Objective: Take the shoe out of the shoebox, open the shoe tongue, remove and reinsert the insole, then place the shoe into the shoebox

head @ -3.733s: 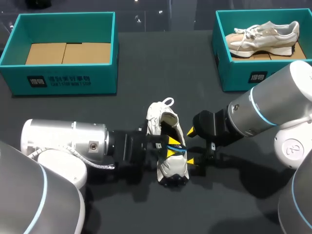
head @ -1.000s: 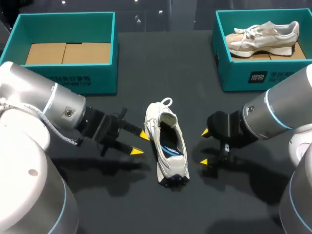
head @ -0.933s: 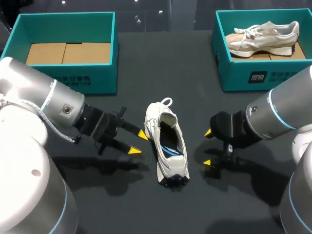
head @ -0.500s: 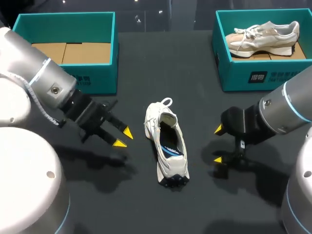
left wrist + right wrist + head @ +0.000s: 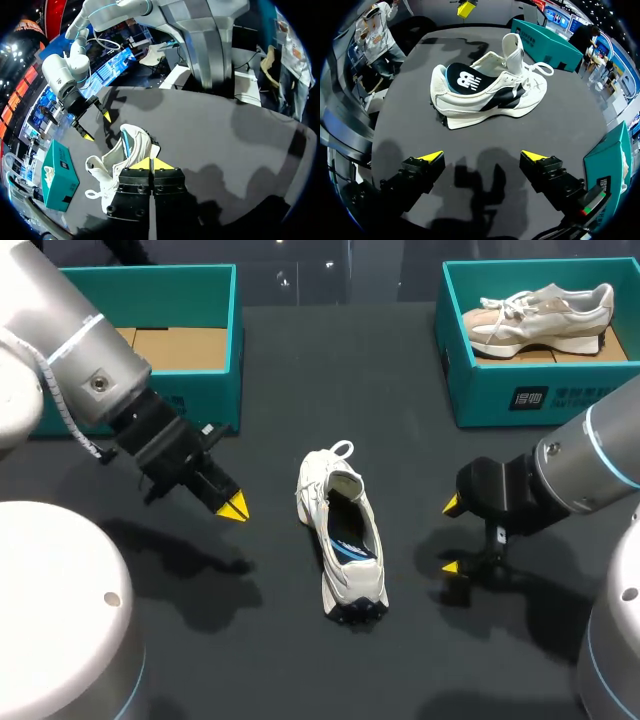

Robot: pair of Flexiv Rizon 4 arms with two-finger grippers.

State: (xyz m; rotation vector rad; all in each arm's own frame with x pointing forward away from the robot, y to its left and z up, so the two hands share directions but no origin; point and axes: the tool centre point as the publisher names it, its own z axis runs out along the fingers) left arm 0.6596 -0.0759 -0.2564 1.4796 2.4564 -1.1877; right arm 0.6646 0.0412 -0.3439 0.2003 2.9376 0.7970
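Observation:
A white sneaker (image 5: 343,540) lies on the dark table, tongue pulled up, its dark insole showing inside. My left gripper (image 5: 234,507) hangs shut and empty to the shoe's left, well apart from it. My right gripper (image 5: 450,536) stands open to the shoe's right, nothing between its fingers. In the left wrist view the shut gripper (image 5: 151,164) points at the sneaker (image 5: 110,167), with the right gripper (image 5: 97,126) beyond it. In the right wrist view the sneaker (image 5: 490,90) lies side-on ahead of the open gripper (image 5: 482,156), and the left gripper (image 5: 466,7) shows far behind.
A teal shoebox (image 5: 200,400) with a cardboard floor stands at the back left. Another teal shoebox (image 5: 540,390) at the back right holds a beige sneaker (image 5: 545,310). Bare table surrounds the white shoe.
My left arm has drawn back to the left, away from the shoe, and its fingers have closed. My right gripper has shifted slightly to the right, staying open. The shoe has not moved.

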